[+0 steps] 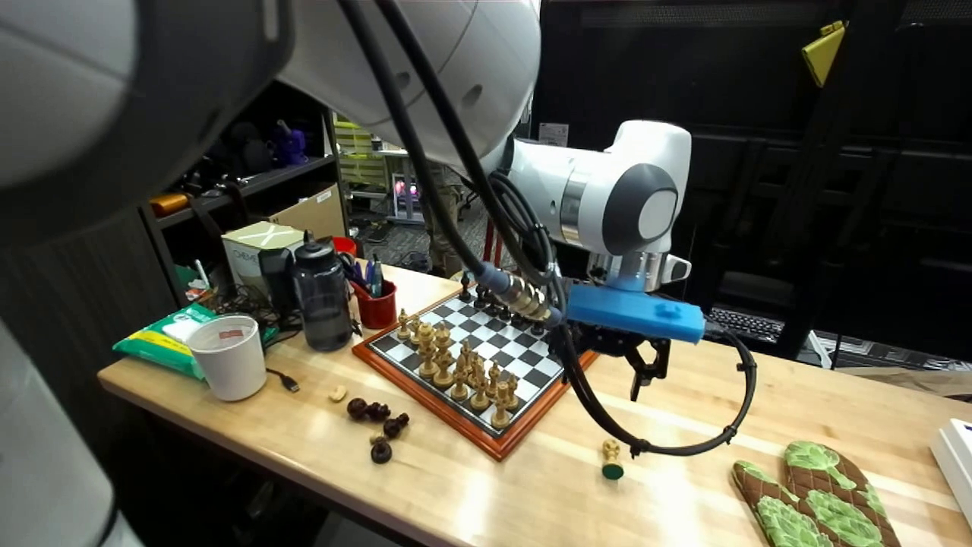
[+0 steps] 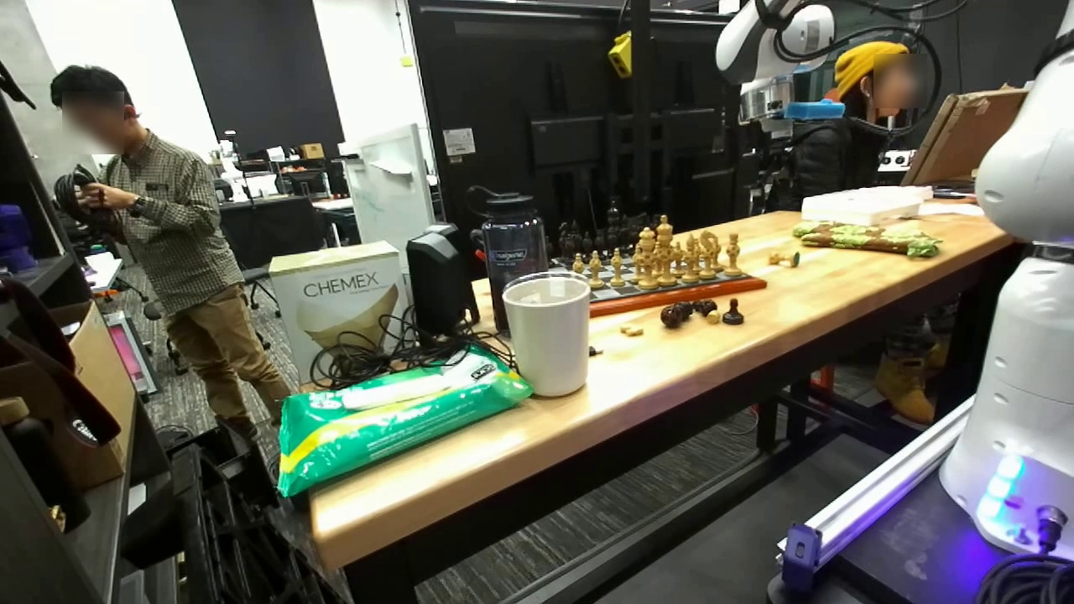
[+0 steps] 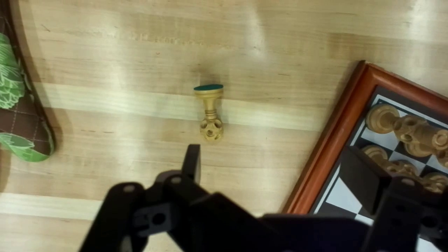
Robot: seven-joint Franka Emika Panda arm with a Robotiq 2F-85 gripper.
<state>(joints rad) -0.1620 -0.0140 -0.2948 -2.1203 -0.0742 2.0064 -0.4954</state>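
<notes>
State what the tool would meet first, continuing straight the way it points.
Probably the wooden tabletop, between the tan chess piece lying there and the chessboard, though depth is unclear.

Gripper (image 3: pixel 274 164), black: fingers (image 3: pixel 190 162) stand wide apart, jaws face downward. Wrist (image 1: pixel 645 197), white and grey (silver collar (image 1: pixel 632 271) underneath), sits above the jaws. Arm (image 1: pixel 486 68), white, bent, higher above the jaws.

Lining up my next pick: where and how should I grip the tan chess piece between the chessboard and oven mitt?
I'd come straight down, closing the open gripper across the stem. The tan chess piece lies on its side, its stem narrowing between a wide base and round head, so the fingers should probably seat there. Their gap runs roughly across its length.
</notes>
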